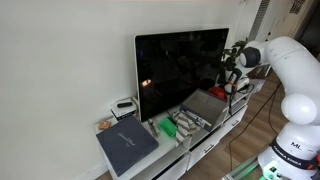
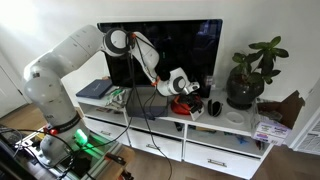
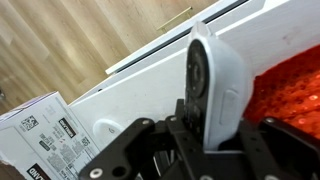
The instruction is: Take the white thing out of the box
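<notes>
My gripper (image 3: 208, 128) is shut on the white thing (image 3: 222, 68), a smooth white rounded device with a dark round face on one side. It stands upright between the jaws. In both exterior views the gripper (image 2: 178, 83) (image 1: 232, 80) holds it in the air in front of the TV, above the cabinet top and beside the box. The box (image 1: 199, 110) is a shallow grey case with its flat lid panel raised, lying on the white cabinet. In the exterior view from the front the box is mostly visible behind a few cables.
A TV (image 1: 180, 62) stands behind the box. A dark-grey slab (image 1: 127, 145) lies at the cabinet's end. A red-orange item (image 3: 292, 95) lies under the gripper. A potted plant (image 2: 250, 72) and a printed carton (image 3: 38, 138) stand nearby. Wooden floor lies below.
</notes>
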Available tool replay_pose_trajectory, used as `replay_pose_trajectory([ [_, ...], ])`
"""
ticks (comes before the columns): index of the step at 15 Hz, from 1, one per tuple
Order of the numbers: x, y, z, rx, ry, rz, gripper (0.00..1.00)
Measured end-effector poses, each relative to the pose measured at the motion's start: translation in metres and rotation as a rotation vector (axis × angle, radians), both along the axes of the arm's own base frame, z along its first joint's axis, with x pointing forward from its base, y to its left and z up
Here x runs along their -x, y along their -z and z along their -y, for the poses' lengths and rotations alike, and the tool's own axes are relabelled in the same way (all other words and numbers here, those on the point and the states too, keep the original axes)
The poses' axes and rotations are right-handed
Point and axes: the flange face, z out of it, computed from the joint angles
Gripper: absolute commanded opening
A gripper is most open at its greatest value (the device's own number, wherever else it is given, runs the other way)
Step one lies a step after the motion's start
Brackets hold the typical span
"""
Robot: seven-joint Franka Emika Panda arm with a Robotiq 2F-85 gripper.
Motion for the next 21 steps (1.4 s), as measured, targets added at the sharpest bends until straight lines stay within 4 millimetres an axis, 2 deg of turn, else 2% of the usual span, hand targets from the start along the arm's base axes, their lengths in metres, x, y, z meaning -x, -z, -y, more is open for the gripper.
replay_pose_trajectory([
  [1, -0.001, -0.001, 0.001, 0.001, 0.0, 0.002, 0.25],
  [2, -0.001, -0.002, 0.001, 0.002, 0.0, 0.004, 0.06],
  [5, -0.002, -0.001, 0.003, 0.004, 0.004, 0.004, 0.06],
  [8, -0.004, 0.008, 0.006, 0.015, -0.013, 0.003, 0.06],
  [13, -0.012, 0.023, 0.021, 0.033, -0.066, -0.008, 0.06],
  [21, -0.03, 0.03, 0.054, 0.078, -0.132, 0.035, 0.06],
])
